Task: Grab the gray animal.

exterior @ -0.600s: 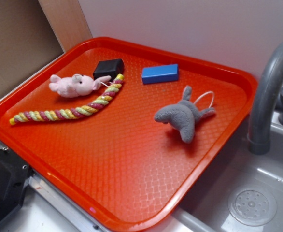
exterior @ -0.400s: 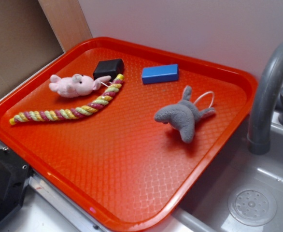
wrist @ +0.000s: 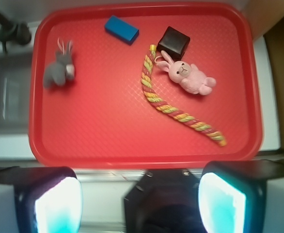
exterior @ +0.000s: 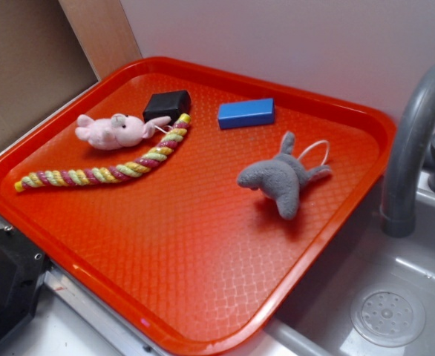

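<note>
Lay on its side on the red tray (exterior: 203, 297) toward the right edge, nearest the sink (exterior: 396, 297) and faucet (exterior: 410, 148): the gray animal (exterior: 280, 180), white string loop (exterior: 315, 150) on its far side, touched by nothing. Sat along the far left: blue block (exterior: 246, 113), black box (exterior: 167, 104), pink bunny (exterior: 112, 130) and striped rope (exterior: 106, 167). Hung high above the near rim in the wrist view, fingers (wrist: 52, 204) wide apart and empty: the claw (wrist: 134, 206).
</note>
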Robot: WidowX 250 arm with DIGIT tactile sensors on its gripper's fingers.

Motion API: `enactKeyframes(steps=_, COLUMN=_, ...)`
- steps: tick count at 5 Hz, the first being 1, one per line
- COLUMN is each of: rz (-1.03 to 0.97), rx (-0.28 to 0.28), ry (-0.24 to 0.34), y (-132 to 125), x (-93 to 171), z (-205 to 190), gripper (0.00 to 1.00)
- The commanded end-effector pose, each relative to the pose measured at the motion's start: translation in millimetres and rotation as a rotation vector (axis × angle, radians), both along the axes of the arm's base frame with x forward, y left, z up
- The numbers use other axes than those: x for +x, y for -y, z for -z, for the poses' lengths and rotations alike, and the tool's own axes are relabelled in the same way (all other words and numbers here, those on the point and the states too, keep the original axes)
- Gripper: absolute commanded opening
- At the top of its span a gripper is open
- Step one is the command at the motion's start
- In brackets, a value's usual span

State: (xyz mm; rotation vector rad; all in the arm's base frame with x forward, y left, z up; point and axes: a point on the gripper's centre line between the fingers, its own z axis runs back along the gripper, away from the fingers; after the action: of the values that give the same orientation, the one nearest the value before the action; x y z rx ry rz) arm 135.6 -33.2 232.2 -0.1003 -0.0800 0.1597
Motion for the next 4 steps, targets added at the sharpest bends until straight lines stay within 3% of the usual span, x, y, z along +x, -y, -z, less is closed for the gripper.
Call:
enactKeyframes(steps=1, rz=-0.370, rx=-0.134, ry=-0.009, y=29, x=56, z=34, gripper=1.00)
enactKeyframes(steps=2, rz=-0.428, rx=-0.155, ry=-0.048, y=49, x=84, z=68, gripper=1.00)
enactKeyframes(steps=3, rz=-0.368, rx=-0.226, ry=-0.104, y=76, x=110, z=113, gripper=1.00)
enactKeyframes(steps=4, rz=-0.199, rx=-0.341, ry=-0.137, y=104, x=130, z=148, gripper=1.00)
